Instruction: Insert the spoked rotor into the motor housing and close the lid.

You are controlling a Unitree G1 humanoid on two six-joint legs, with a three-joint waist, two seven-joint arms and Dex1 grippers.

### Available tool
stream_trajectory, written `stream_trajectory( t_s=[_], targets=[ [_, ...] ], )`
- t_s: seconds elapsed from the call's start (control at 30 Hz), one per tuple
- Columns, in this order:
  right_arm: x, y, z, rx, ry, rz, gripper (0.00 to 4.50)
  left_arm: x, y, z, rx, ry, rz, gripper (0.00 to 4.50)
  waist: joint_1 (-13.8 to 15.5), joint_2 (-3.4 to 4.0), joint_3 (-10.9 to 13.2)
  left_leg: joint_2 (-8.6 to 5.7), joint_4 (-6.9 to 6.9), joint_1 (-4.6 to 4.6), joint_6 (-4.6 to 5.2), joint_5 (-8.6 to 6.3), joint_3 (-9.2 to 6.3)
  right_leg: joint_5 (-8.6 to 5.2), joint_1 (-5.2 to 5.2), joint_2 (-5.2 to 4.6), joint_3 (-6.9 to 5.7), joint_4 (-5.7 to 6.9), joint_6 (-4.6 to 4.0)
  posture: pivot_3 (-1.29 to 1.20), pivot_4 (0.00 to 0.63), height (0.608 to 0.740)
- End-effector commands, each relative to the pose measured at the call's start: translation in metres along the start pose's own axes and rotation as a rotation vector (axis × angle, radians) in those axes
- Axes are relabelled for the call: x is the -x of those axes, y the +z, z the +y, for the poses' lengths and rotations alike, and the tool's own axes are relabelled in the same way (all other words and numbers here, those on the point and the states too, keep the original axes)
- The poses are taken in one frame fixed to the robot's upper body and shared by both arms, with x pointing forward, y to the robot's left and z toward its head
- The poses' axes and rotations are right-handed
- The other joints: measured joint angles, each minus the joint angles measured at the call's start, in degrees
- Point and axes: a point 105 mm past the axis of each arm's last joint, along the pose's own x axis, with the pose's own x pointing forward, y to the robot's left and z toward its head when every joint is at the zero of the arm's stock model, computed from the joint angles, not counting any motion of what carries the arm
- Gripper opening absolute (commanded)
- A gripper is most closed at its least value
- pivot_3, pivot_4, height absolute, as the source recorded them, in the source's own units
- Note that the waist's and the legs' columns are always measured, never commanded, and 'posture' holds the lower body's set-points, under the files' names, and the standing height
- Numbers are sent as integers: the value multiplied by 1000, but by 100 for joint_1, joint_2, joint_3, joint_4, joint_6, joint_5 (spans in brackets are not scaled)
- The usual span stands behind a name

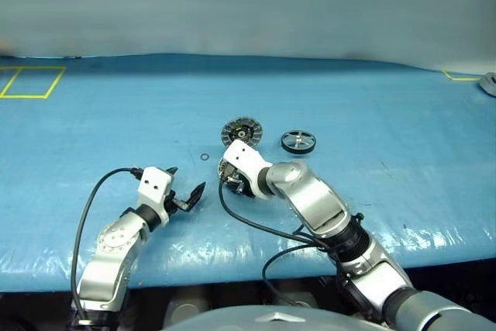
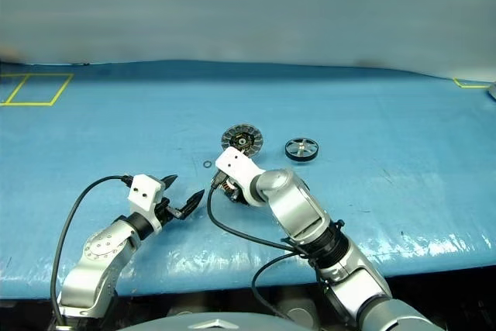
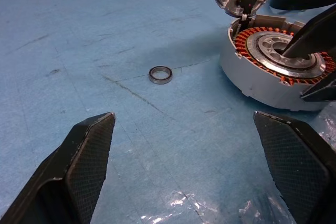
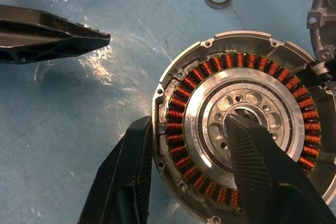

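Note:
The motor housing (image 4: 247, 59), a silver cup with copper windings, lies on the blue table near its middle. My right gripper (image 4: 186, 124) is shut on it, with one finger (image 4: 252, 161) in the centre bore and the other finger (image 4: 128, 177) against the outer wall. The lid (image 1: 242, 130), a ribbed grey disc, stands tilted just beyond the housing. Right of the lid lies the spoked rotor (image 1: 298, 141), flat on the table. My left gripper (image 1: 186, 195) hovers open and holding nothing, left of the housing.
A small metal ring (image 1: 204, 157) lies loose on the blue cover, left of the lid. A yellow tape square (image 1: 31, 81) marks the far left corner. A grey object (image 1: 488, 83) sits at the far right edge. The table's front edge (image 1: 232, 269) runs close below both arms.

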Motion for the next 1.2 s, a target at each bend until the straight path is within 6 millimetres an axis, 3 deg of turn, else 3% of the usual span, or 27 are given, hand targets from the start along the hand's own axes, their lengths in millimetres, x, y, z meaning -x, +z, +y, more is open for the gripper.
stream_trajectory(
  t_s=[0.03, 0.17, 0.4, 0.63, 0.77, 0.97, 1.07, 1.2],
  targets=[
    [-7, -28, 22, -88, 72, 105, 1773, 2, 15, 0, -26, -10, -48, 4500, 2, 0, 0, 0, 0, -1, 0, 0, -1, 0, -1, -1, -1, 0, 0, 0, 150, 740],
    [-2, -16, 14, -113, -13, 36, 1773, -1, 15, -1, -22, -18, -47, 4500, 6, 3, 2, 0, -4, -10, -2, -1, -3, -3, -7, -2, -3, -3, -4, 0, 150, 740],
    [17, 9, 7, -128, -81, -41, 4005, -4, 17, -3, -21, -29, -50, 4500, 20, 15, 24, -2, -4, -32, -2, -1, -5, -3, -25, 5, -6, -4, -3, 0, 150, 740],
    [48, 39, 9, -147, -81, -182, 4005, -3, 19, -1, 0, -27, -67, 4500, 24, 19, 31, -9, 6, -122, 2, 2, -4, 27, -81, 13, -5, 0, 45, 0, 150, 740],
    [78, 62, 19, -206, 68, -510, 4005, -5, 25, 12, 56, 29, -128, 4500, 28, 17, 36, -8, 3, -122, 2, 1, -9, 25, -80, 17, -9, -4, 48, 0, 150, 740],
    [88, 26, 3, -162, -37, -691, 4005, -17, 21, 30, 0, 43, -91, 4500, 61, 20, 49, -41, 5, -119, 8, -1, -27, 6, -66, 15, 7, -6, 78, 0, 150, 740],
    [79, -12, -11, -166, -141, -690, 4005, -31, 29, 32, 30, -14, -169, 4500, 64, 18, 50, -49, 9, -116, 10, 0, -22, 9, -63, 19, 13, -4, 91, 0, 150, 740],
    [69, -49, -17, -181, -235, -678, 4005, -52, 23, 30, 18, -114, -100, 4500, 57, 13, 57, -54, 17, -110, 11, 1, -21, -7, -51, 23, 12, -5, 105, 0, 150, 740]
  ],
)
